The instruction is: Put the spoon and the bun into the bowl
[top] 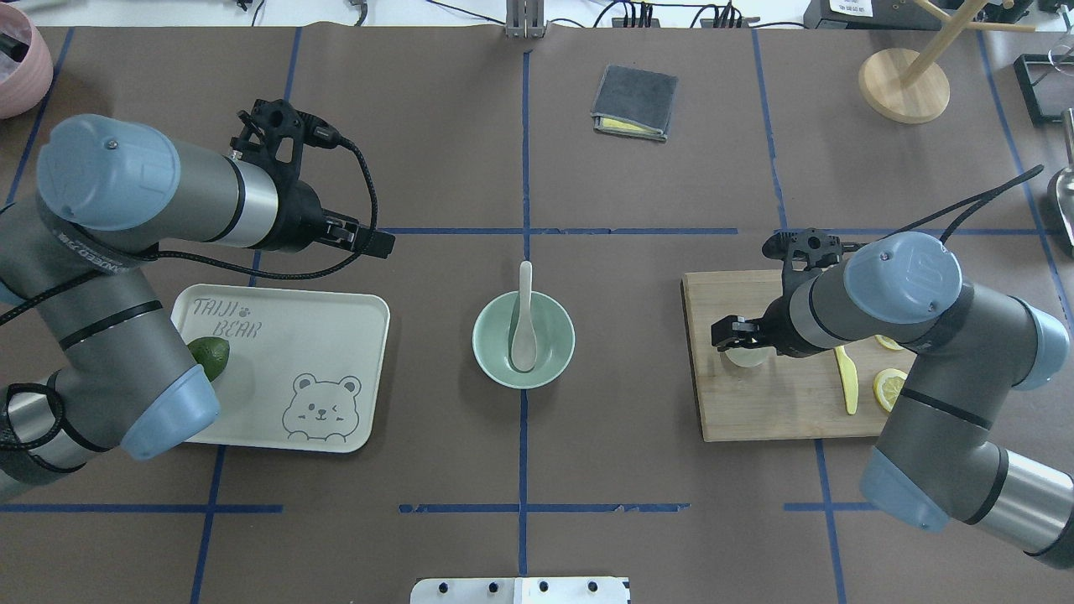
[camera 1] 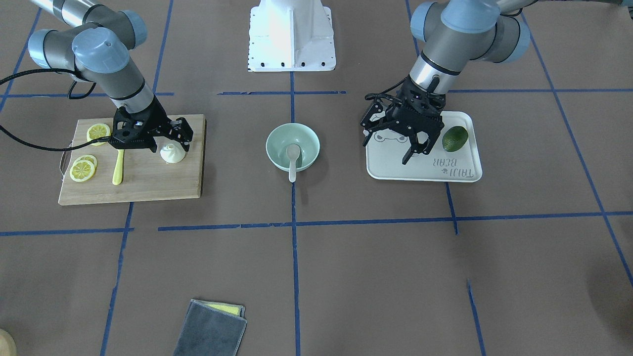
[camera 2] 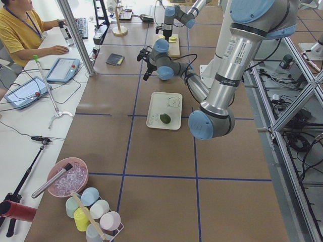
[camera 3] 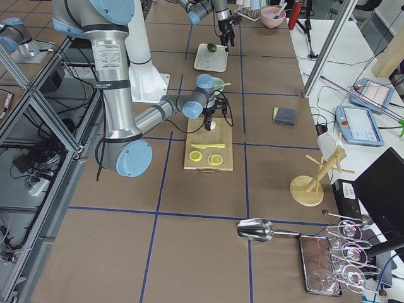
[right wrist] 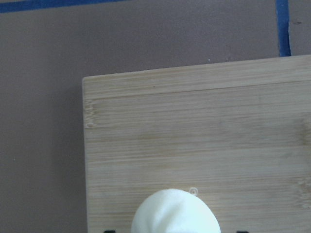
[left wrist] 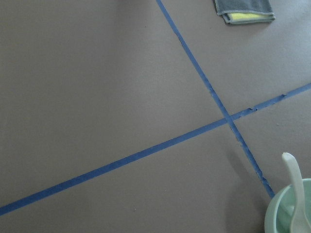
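Half done: the short off-white soup spoon [camera 1: 293, 158] lies in the round mint-green bowl [camera 1: 275, 143]. The cream pleated dome-shaped bun [camera 1: 172, 153] sits well apart from the bowl, the right gripper [camera 1: 174, 140] spread over it; the left gripper [camera 1: 386, 151] gapes empty on the bowl's other side

Setting: a robotics laboratory, not a home or a shop.
Robots: two jointed industrial arms, the left arm [top: 126, 252] and the right arm [top: 923, 335], stand at one white base [camera 1: 292, 34] at the table's edge.
Work surface: a large table [camera 1: 346, 277] covered in brown paper and divided into squares by blue tape lines [camera 1: 294, 247].
Structure: an aluminium frame [camera 2: 75, 36] surrounds the rig; cables [top: 638, 13] run along the table's far edge.
Operator station: a person in a yellow shirt [camera 2: 17, 30] sits at a white side desk [camera 2: 30, 131] with a keyboard [camera 2: 81, 27] and tablets [camera 2: 63, 69].
Stored props: coloured cups [camera 2: 96, 209], wine glasses [camera 3: 344, 252] and a metal scoop [camera 3: 255, 230] lie at the table's ends.
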